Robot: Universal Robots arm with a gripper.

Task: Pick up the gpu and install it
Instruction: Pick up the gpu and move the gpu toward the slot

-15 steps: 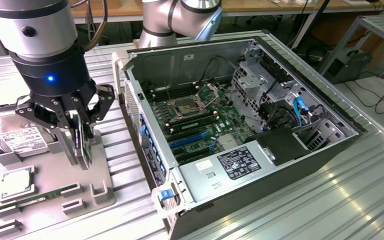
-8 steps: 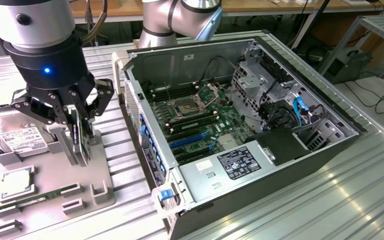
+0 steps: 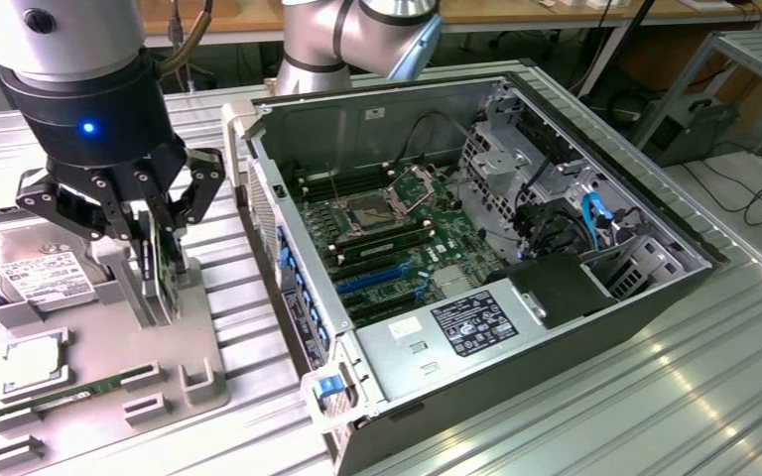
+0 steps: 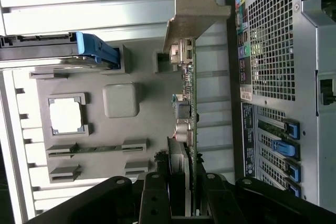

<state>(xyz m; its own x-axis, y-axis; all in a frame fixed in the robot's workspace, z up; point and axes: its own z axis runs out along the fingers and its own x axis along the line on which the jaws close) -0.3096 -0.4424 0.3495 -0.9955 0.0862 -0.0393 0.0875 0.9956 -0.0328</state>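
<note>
The gpu (image 3: 156, 276) is a thin dark card standing on edge over the grey parts tray (image 3: 96, 382) at the exterior view's left. My gripper (image 3: 152, 233) reaches down from above and is shut on the card's upper edge. In the wrist view the gpu (image 4: 188, 103) runs away from my gripper (image 4: 185, 203), a finger on either side of it, and ends in its pale metal bracket (image 4: 191, 14). Whether the card's lower edge still touches the tray's holder I cannot tell.
The open computer case (image 3: 646, 297) lies at the exterior view's right of the tray, its motherboard showing blue expansion slots (image 3: 374, 280). On the tray are a hard drive (image 3: 31, 270), a processor (image 3: 35, 362) and a green memory stick (image 3: 70, 395). The case's rear panel (image 4: 283, 77) stands close beside the card.
</note>
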